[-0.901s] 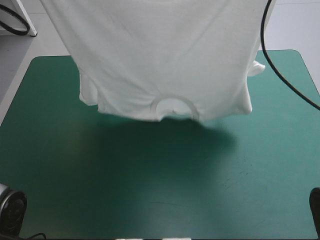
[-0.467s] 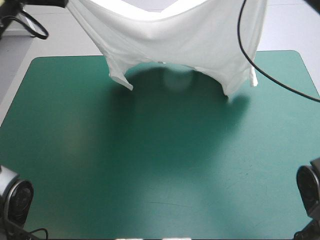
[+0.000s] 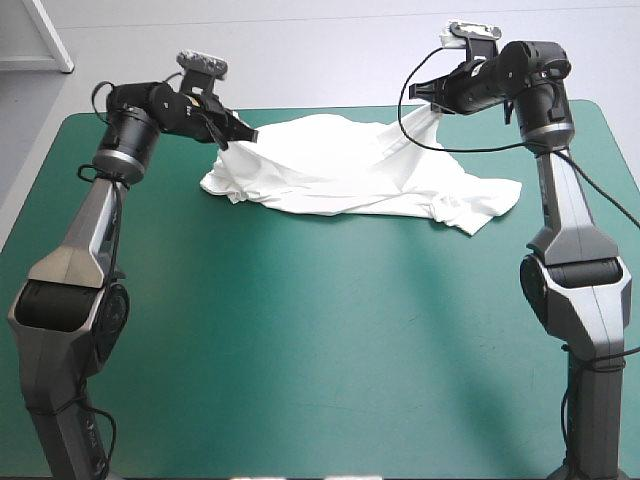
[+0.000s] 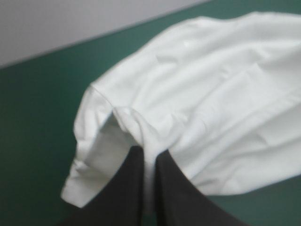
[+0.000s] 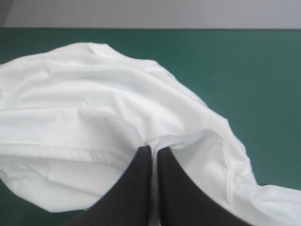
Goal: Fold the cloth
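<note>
The left end effector point(image 3: 246, 137) and right end effector point(image 3: 414, 90) are each pinching, fingers all but together, an edge of the T-shirt point(image 3: 345, 175), which is lying rumpled on the surface's point(image 3: 300, 330) far side, looking light and limp, probably best gripped by its hems.

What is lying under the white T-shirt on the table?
The T-shirt rests on the teal-green cover, its ends pinched by the left gripper and the right gripper. Anything under the heap is hidden by the cloth.

L arm point(image 3: 90, 235), frame left, & R arm point(image 3: 562, 210), frame right, are showing grey links w/ round black joints; fingers point(image 4: 124, 193) are tapering black.
</note>
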Robot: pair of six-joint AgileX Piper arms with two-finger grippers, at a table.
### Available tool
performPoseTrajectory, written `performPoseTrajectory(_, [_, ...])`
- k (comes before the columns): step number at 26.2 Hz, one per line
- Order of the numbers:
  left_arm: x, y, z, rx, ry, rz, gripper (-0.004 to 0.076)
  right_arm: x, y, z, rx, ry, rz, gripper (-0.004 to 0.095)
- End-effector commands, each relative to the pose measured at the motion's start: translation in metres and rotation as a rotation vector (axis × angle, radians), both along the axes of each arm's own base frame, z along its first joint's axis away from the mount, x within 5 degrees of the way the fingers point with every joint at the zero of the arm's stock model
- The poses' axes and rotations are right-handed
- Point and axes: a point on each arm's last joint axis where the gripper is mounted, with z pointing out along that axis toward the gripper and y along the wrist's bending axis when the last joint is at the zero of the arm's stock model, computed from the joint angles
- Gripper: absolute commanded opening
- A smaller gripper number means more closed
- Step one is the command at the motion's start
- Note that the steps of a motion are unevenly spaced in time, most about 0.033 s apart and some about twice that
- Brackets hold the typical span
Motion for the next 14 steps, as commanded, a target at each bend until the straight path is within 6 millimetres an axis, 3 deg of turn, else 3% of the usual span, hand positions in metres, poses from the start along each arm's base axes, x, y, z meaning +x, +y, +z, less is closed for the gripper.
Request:
performPoseTrajectory(1, [-0.010, -0.002, 0.005, -0.078, -0.003, 0.016, -0.0010, -0.031, -0.001, 0.046, 0.014, -0.090, 0.021, -0.0014])
performPoseTrajectory(5, [-0.020, -0.001, -0.026, -0.069, 0.131, 0.025, -0.0010, -0.044, -0.006, 0.030, -0.039, 0.028, 0.012, -0.0014])
performPoseTrajectory(9, [-0.053, 0.004, -0.043, -0.063, 0.230, 0.040, -0.0010, -0.094, -0.018, 0.021, -0.145, 0.139, 0.020, -0.0014])
performPoseTrajectory(11, [-0.075, 0.008, -0.045, -0.066, 0.255, 0.044, -0.0010, -0.118, -0.023, 0.017, -0.177, 0.174, 0.024, -0.0014])
performPoseTrajectory(12, [-0.106, 0.013, -0.045, -0.068, 0.274, 0.049, -0.0010, -0.148, -0.030, 0.010, -0.218, 0.218, 0.020, -0.0014])
performPoseTrajectory(13, [-0.119, 0.016, -0.045, -0.071, 0.275, 0.055, -0.0010, -0.161, -0.033, 0.002, -0.234, 0.250, 0.020, -0.0014])
performPoseTrajectory(14, [-0.155, 0.022, -0.042, -0.082, 0.286, 0.070, -0.0010, -0.192, -0.038, -0.008, -0.254, 0.290, 0.027, -0.0014])
